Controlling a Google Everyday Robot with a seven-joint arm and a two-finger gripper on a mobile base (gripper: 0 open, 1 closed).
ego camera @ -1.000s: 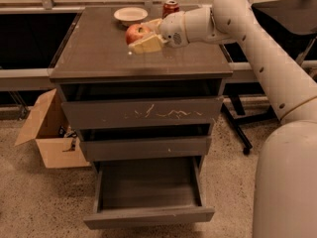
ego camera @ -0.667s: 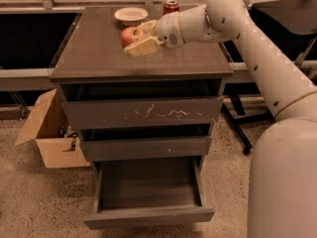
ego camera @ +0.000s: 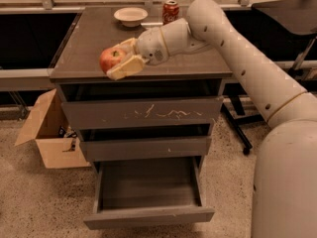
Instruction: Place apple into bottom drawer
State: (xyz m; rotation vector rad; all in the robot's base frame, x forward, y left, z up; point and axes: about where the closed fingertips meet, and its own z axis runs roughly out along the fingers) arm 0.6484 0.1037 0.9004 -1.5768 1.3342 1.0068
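One hand with apple, cabinet edge

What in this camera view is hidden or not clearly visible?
Camera view: the hand, over the cabinet top, front left, grips the apple, covering part of it.
Rear of the bottom drawer: hidden under the middle drawer.
Inside the cardboard box: too dark.

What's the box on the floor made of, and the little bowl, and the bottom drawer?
The box looks like brown cardboard, with folded flaps. The bowl seems ceramic or plastic, pale and smooth. The bottom drawer looks like grey painted metal or laminate; white scratches on the top drawer hint at a coating. The tool grips the apple over the cabinet top, front left.
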